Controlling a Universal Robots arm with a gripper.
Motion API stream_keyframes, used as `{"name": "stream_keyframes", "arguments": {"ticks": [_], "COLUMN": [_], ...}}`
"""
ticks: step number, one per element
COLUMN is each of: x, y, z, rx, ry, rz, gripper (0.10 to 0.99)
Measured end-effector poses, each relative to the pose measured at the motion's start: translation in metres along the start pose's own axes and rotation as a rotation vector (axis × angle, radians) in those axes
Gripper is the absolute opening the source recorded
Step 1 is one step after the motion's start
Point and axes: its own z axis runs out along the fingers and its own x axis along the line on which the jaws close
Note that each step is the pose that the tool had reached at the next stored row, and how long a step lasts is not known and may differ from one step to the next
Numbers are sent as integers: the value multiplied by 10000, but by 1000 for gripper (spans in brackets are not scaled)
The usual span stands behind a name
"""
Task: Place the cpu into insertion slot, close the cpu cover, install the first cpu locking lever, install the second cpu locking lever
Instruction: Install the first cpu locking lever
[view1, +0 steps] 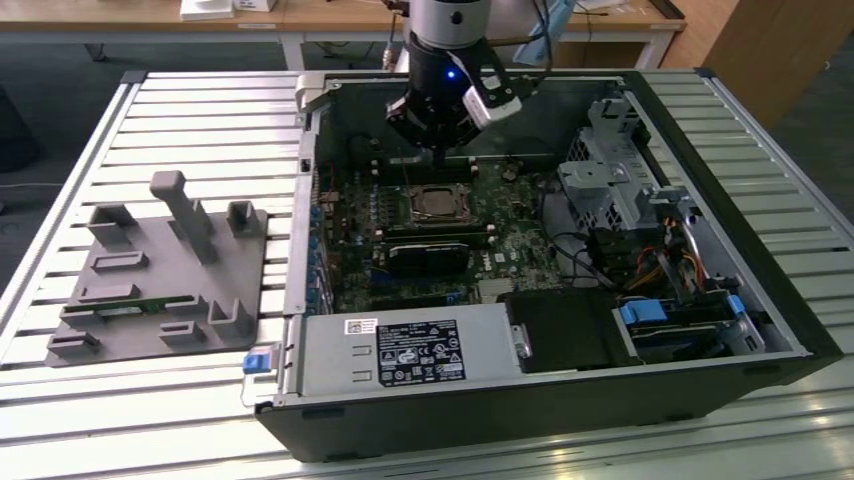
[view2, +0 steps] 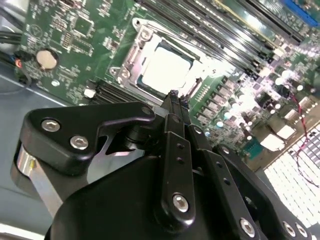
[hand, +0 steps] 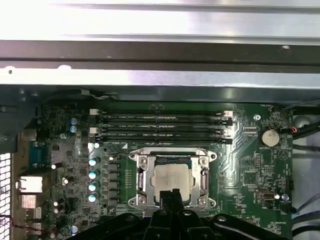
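Exterior view: near the frame's upper centre, the gripper (view1: 441, 160) hangs inside the open computer case (view1: 534, 400), with the cpu (view1: 437, 203) just below it in the picture, on the green board (view1: 507, 245). Second wrist view: its fingers (view2: 175, 125) (pressed together, pinching nothing) point at the cpu's edge. First wrist view: the cpu cover (hand: 141, 175) apparently lies flat around the cpu, and the fingertips overlap it.

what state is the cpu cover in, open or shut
Shut: in the first wrist view the cpu cover lies flat, framing the cpu, whose silvery top shows through its window.
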Motion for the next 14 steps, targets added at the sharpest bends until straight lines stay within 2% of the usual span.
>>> {"name": "stream_keyframes", "arguments": {"ticks": [7, 14], "x": [195, 331], "y": [-2, -5], "z": [14, 45], "rx": [0, 2], "ry": [0, 2], "rz": [0, -5], "gripper": [118, 118]}}
